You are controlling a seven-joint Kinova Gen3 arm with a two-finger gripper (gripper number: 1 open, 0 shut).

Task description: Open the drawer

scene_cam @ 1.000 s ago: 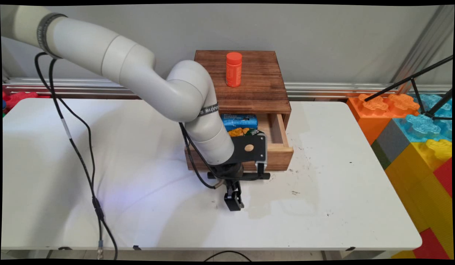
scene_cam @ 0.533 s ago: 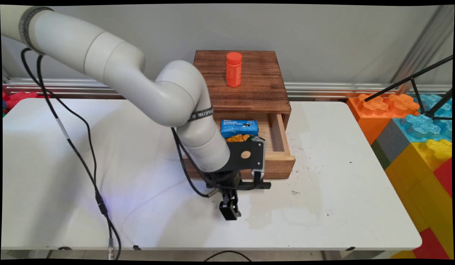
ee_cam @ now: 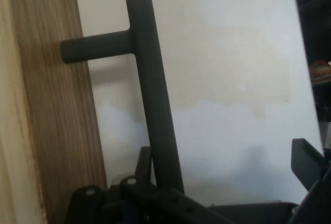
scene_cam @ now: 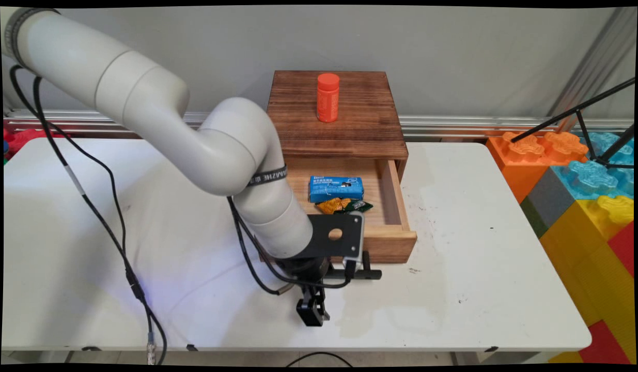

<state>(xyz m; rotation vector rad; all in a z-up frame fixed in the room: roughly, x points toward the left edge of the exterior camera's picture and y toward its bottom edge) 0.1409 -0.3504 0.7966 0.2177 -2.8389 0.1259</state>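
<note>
So, drawer is out of the wooden box by most of its depth, and its contents are open to view from above. Whether it has more travel left, can't tell from here.

Gripper sits low over the table, just in front of the drawer's front panel, at the left end of the handle. Hand view: the handle bar runs up between the fingers, close against the left one. The right finger stands well apart from it. So the pincer is spread, not pinching the bar. One handle post is visible, going into the front panel. Can't tell whether the left finger actually touches the bar.

Count:
- 1 box, against the wall at the table's far side
- 1 drawer, 1 handle
- 1 orange bottle, upright on the box top
- 1 blue packet, flat in the drawer
- 1 small orange-and-green wrapper just in front of it, touching or nearly so; could be two pieces, too small to tell

Big toy bricks are stacked off the table's right edge.
</note>
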